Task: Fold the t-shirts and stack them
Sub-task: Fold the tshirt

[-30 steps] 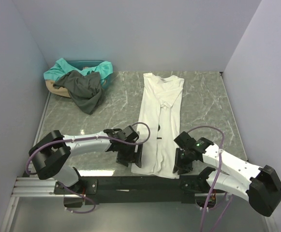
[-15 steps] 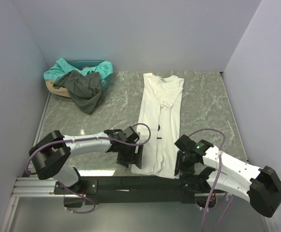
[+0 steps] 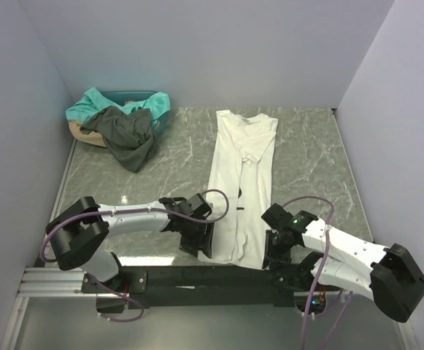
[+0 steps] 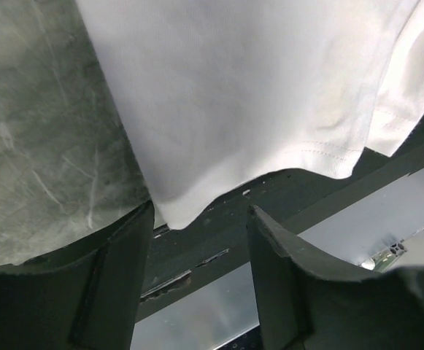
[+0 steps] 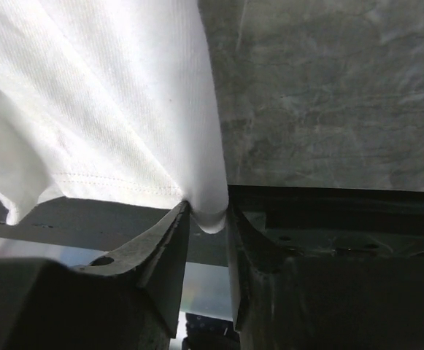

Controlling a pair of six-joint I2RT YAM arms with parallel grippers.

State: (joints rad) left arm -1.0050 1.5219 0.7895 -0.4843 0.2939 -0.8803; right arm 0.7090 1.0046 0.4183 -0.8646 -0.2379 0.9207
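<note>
The large white t-shirt (image 3: 241,175) lies folded into a long strip down the middle of the table, collar far, hem over the near edge. My left gripper (image 3: 203,244) is open at the hem's left corner. In the left wrist view that corner (image 4: 175,211) hangs between the spread fingers (image 4: 124,270), by the left one. My right gripper (image 3: 271,248) is partly open around the hem's right corner, and the cloth (image 5: 210,211) lies between its fingers. The dark grey t-shirt (image 3: 128,135) and the teal t-shirt (image 3: 95,102) lie crumpled at the far left.
A basket (image 3: 76,130) at the far left corner holds the teal and grey shirts, and the grey one spills onto the marble table (image 3: 175,157). A black rail (image 3: 197,275) runs along the near edge under the hem. Walls close in on three sides.
My right gripper has moved a little nearer and down to the hem's right corner. My left gripper has shifted slightly right and nearer along the hem's left corner.
</note>
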